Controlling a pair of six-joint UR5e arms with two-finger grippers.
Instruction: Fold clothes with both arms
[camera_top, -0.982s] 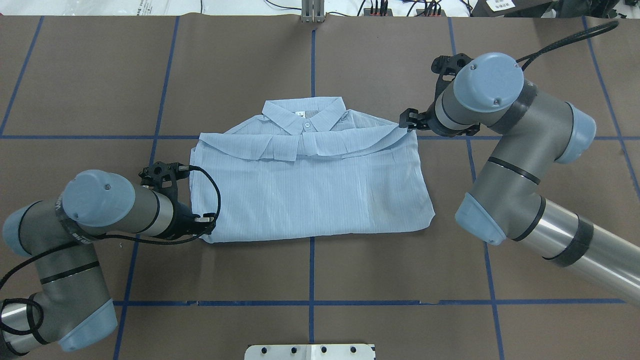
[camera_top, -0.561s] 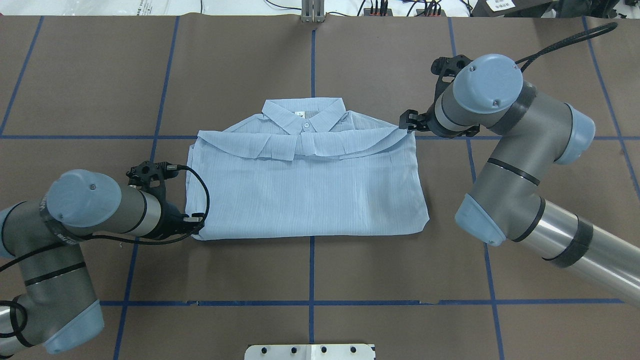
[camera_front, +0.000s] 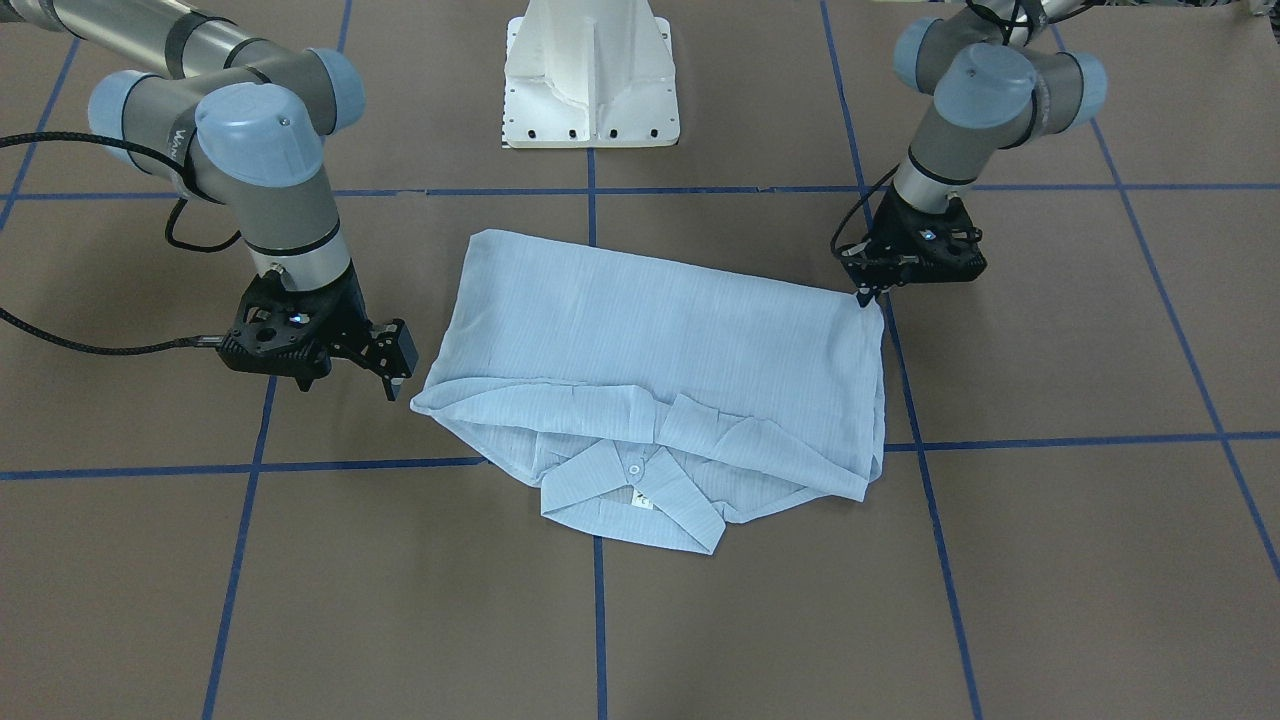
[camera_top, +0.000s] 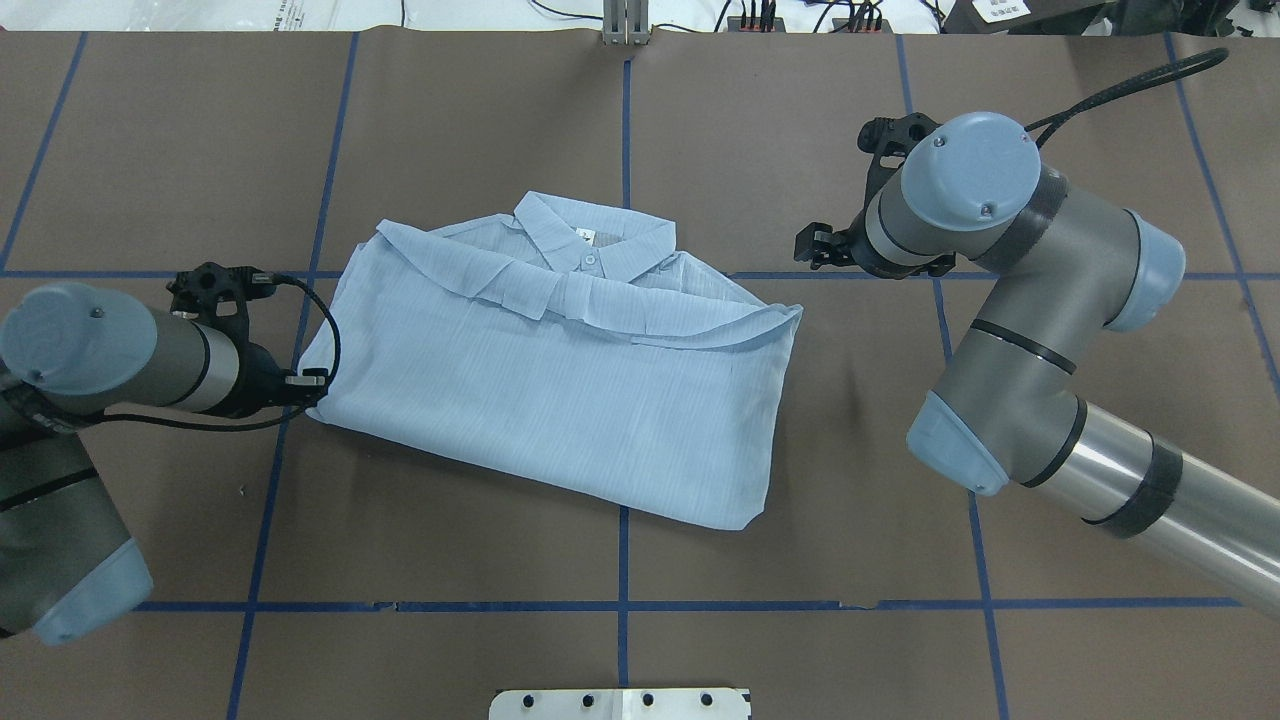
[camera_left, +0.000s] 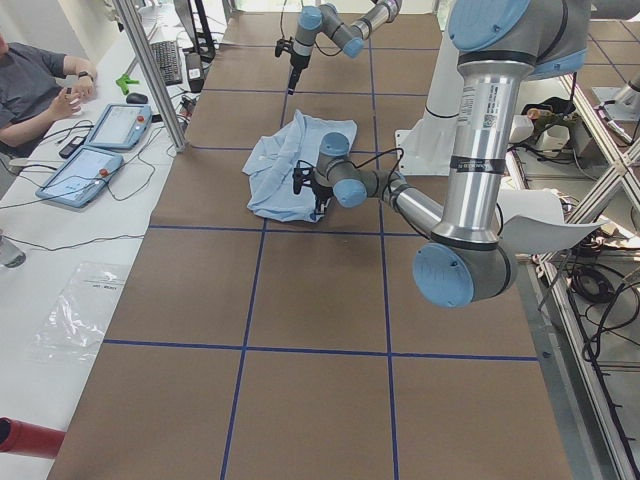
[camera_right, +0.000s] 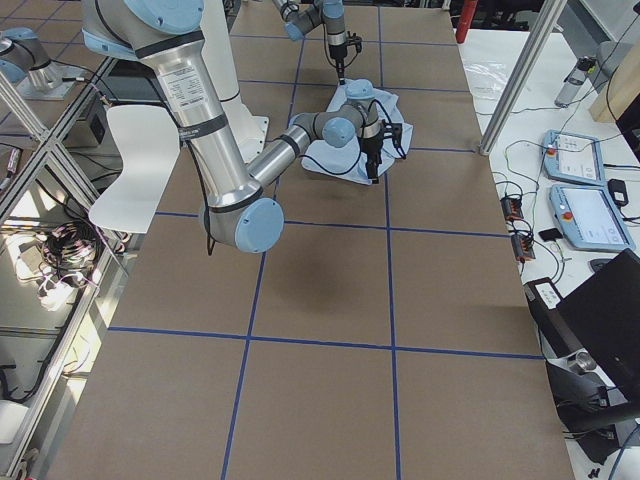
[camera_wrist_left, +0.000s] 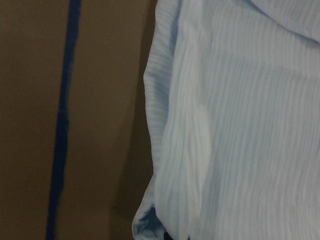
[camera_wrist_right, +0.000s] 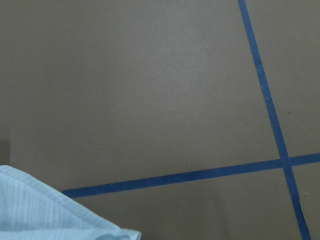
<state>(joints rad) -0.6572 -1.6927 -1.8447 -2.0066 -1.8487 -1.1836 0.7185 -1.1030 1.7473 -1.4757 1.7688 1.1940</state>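
Shirt (camera_top: 560, 400), light blue and finely striped, lies folded double on the brown table (camera_top: 800, 120), skewed and left of centre, its collar end toward the far side. My left arm (camera_top: 100, 350) sits low with its forearm near level, wrist aimed nearly straight down at the near-left corner. My right arm (camera_top: 1010, 260) is bent at the elbow and its wrist points in toward the shoulder edge. My left gripper (camera_top: 310, 385) is pinched on that corner of the shirt. My right gripper (camera_top: 808, 247) hangs near the shoulder corner but apart from it, jaws parted, gripping nothing. Risk noted: with one corner held, any pull would likely swing the cloth further askew or open the fold, and thin fabric may slip from the pinch. Collar (camera_top: 545, 222), button (camera_top: 590, 259) and neck tag (camera_top: 584, 236) face up.
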